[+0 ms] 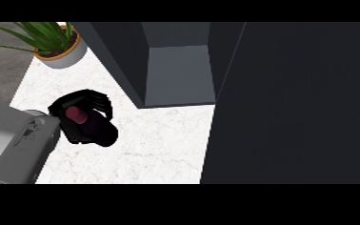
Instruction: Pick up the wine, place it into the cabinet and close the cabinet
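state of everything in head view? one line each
Wine: not yet held in the left hand, standing upright on the counter, not in the cabinet.
Left hand: fingers closing round the wine.
Cabinet: open, inside bare as far as it shows.
Cabinet door: swung open, filling the view's right.
Plant: upright in its pot at the counter's far left corner.
Right hand: not in view.

The cabinet [175,71] stands open at twelve o'clock, its door [288,105] walling three o'clock; bare desk [155,143] lies between, plant [56,43] at eleven.
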You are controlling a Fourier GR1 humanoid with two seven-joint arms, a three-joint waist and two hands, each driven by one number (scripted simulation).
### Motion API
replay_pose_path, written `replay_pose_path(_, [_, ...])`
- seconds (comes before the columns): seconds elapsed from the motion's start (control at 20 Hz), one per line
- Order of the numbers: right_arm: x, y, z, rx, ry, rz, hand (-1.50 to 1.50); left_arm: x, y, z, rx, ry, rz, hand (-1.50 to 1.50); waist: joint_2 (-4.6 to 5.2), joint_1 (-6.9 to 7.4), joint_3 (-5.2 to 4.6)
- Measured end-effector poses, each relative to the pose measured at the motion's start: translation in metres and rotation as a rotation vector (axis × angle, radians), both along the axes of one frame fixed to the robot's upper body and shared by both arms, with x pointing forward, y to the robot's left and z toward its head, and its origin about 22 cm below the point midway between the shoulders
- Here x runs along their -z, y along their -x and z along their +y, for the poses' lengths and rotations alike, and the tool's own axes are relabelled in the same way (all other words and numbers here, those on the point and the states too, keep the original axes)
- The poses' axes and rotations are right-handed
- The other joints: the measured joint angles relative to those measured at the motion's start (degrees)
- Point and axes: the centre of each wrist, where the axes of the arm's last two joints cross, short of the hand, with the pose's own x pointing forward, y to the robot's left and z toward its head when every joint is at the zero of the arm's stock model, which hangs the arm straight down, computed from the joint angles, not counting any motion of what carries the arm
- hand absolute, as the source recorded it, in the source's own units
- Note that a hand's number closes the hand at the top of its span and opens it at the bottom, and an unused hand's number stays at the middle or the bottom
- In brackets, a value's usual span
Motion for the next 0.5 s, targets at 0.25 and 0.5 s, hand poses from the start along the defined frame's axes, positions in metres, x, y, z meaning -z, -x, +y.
replay_pose_path(0.25, [0.002,0.002,-0.001,0.006,-0.006,0.002,-1.50,-0.002,0.002,-0.001,-0.015,0.012,-0.062,1.50,0.05,0.10,-0.15])
replay_pose_path(0.5, [0.004,0.002,-0.002,0.026,-0.014,0.010,-1.50,0.011,0.016,0.000,-0.213,0.113,-0.179,1.50,-0.43,1.36,-0.11])
